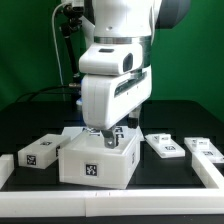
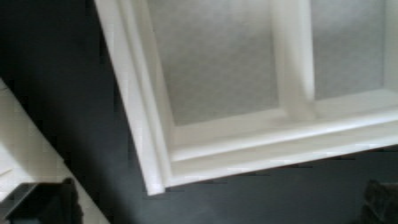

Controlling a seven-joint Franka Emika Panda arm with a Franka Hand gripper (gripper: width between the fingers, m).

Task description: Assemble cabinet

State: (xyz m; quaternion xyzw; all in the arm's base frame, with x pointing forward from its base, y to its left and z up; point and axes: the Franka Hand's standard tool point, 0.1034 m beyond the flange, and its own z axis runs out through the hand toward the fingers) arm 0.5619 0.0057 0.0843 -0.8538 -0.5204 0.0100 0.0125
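Observation:
The cabinet [image 1: 93,162] is a large white box with a black-and-white tag on its front, standing on the black table at centre. My gripper [image 1: 104,137] hangs just over its top far edge. In the wrist view the cabinet [image 2: 214,90] shows as a white frame with grey recessed panels and a dividing rib. My gripper [image 2: 214,205] is open. Its dark fingertips [image 2: 43,200] stand wide apart at the frame's edges, with mostly dark table between them. Small white tagged panels lie at the exterior view's left [image 1: 40,152] and right [image 1: 163,146].
Another tagged panel [image 1: 205,148] lies at the exterior view's far right. A low white border [image 1: 120,202] runs along the table's front and sides. A white edge [image 2: 15,140] shows beside the cabinet in the wrist view.

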